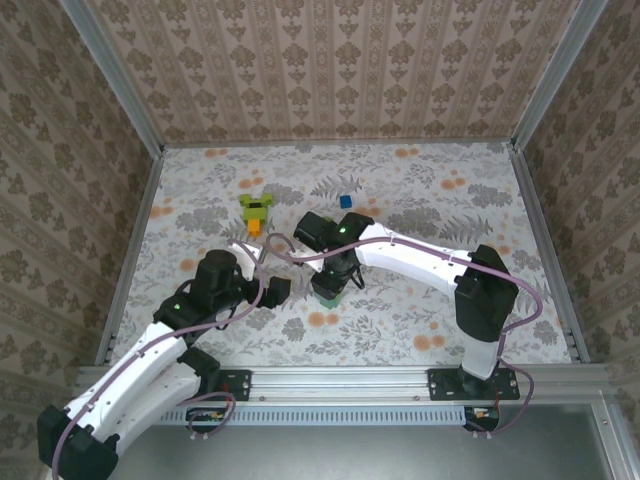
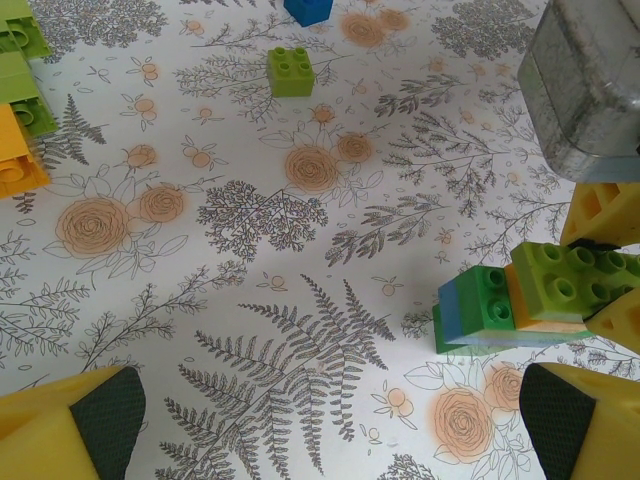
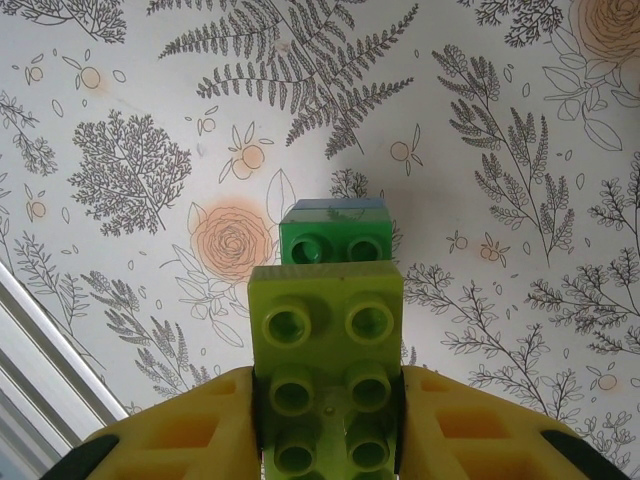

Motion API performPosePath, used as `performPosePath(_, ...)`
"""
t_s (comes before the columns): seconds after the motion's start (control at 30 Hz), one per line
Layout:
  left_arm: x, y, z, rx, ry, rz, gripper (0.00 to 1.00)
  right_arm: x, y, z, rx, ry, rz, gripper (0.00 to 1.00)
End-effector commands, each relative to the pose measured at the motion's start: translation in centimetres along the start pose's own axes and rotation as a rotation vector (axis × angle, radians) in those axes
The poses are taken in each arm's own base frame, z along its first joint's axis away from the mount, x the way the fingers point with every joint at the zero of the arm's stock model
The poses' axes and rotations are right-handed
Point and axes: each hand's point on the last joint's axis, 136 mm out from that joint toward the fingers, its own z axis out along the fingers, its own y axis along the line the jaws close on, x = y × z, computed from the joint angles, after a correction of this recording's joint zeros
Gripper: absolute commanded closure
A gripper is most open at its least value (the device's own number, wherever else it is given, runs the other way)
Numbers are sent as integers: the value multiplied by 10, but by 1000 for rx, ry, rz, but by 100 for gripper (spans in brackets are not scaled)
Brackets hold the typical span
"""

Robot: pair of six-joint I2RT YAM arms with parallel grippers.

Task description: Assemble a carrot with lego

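Note:
My right gripper (image 3: 327, 425) is shut on a lime-green lego brick (image 3: 325, 340), its yellow fingers (image 3: 190, 430) pressing both long sides. That brick tops a small stack (image 2: 500, 305) with orange, dark green and blue bricks, standing on the mat mid-table (image 1: 328, 290). The carrot (image 1: 256, 208), lime bricks with an orange tip, lies at the back left and also at the left edge of the left wrist view (image 2: 18, 95). My left gripper (image 2: 330, 425) hangs open over bare mat, just left of the stack (image 1: 277, 290).
A loose lime brick (image 2: 291, 72) and a blue brick (image 2: 308, 9) lie farther back, to the right of the carrot. The floral mat (image 1: 420, 320) is ringed by metal rails and patterned walls.

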Motion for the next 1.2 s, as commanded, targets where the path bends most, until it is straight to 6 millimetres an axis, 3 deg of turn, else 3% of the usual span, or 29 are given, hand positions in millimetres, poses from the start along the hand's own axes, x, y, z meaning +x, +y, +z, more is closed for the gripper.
performPosePath(0.0,-15,-6,-6,13,-36,25,0,20,0,17,12,96,-6,67)
performPosePath(0.4,-15,-5,-5,5,-34,26,0,41,-4,51,42,192,22,67)
performPosePath(0.6,-14,-4,-5,3,-31,26,0,47,-5,58,59,191,41,69)
performPosePath(0.87,-14,-5,-5,5,-31,26,0,50,2,59,13,200,12,69)
performPosePath(1.17,-15,-5,-5,4,-32,26,0,40,3,47,7,157,2,68)
